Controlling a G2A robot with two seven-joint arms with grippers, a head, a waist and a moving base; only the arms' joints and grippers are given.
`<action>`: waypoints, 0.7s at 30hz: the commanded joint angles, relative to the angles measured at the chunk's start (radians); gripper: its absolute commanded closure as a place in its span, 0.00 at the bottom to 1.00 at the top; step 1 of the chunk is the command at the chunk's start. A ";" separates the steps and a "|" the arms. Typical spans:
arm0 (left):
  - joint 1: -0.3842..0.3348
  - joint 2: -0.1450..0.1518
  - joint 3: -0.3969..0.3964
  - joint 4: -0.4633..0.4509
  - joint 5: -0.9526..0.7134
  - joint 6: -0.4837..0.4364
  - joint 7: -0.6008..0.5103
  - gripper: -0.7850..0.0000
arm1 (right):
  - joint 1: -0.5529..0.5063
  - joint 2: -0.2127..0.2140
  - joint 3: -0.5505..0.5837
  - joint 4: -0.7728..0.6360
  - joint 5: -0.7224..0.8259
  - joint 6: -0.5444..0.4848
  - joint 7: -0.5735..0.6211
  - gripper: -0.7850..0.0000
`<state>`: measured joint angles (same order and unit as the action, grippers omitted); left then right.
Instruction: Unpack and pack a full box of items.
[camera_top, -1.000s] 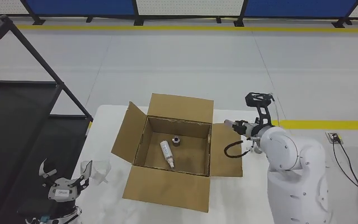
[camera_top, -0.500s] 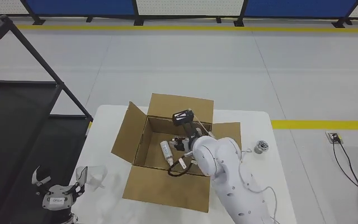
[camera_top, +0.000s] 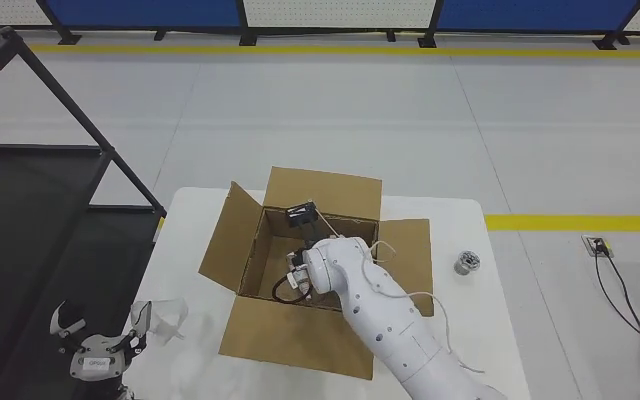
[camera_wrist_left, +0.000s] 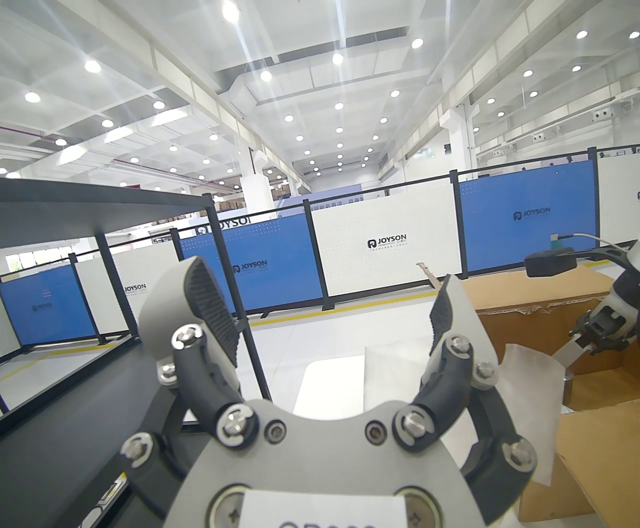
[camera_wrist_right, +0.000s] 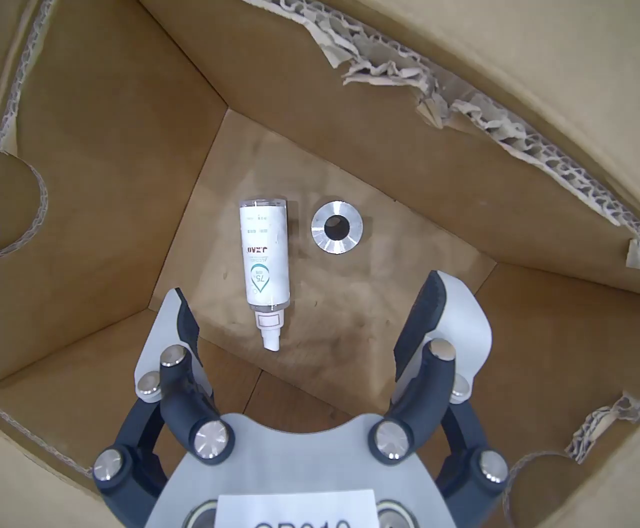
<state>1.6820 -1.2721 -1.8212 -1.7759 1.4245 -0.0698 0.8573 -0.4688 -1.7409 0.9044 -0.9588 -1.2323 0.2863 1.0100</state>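
An open cardboard box (camera_top: 250, 320) stands in the middle of the white table. On its floor lie a white bottle (camera_wrist_right: 264, 260) and, beside it, a metal ring (camera_wrist_right: 337, 227). My right gripper (camera_wrist_right: 305, 292) hangs open inside the box, above and just short of both, touching neither. In the top view the right arm (camera_top: 340, 275) covers the box's inside. My left gripper (camera_top: 100, 322) is open and holds nothing, off the table's front left corner; its fingers (camera_wrist_left: 210, 295) point up and forward, towards the far fence.
A small metal part (camera_top: 466, 263) lies on the table to the right of the box flap. A crumpled clear wrapper (camera_top: 172, 318) sits by the left gripper. A black rack (camera_top: 60, 200) stands left of the table. The box walls are torn in places.
The right arm swung from the table's right side across into the box. The small metal part now shows where the arm was. The left gripper drifted slightly toward the lower left.
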 joint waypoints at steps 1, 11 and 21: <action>-0.002 0.000 -0.002 0.001 0.000 -0.003 -0.003 0.00 | 0.000 0.000 0.000 0.000 0.000 0.000 0.000 0.00; -0.021 -0.001 0.010 0.014 0.008 -0.014 -0.009 0.00 | -0.001 -0.009 0.037 0.051 0.050 0.091 -0.091 0.00; -0.011 -0.003 0.000 0.020 -0.007 -0.008 0.013 0.00 | 0.127 -0.086 -0.009 0.360 0.183 0.123 -0.238 0.00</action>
<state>1.6696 -1.2745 -1.8202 -1.7568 1.4186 -0.0786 0.8681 -0.3537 -1.8169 0.9035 -0.6363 -1.0535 0.3814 0.7962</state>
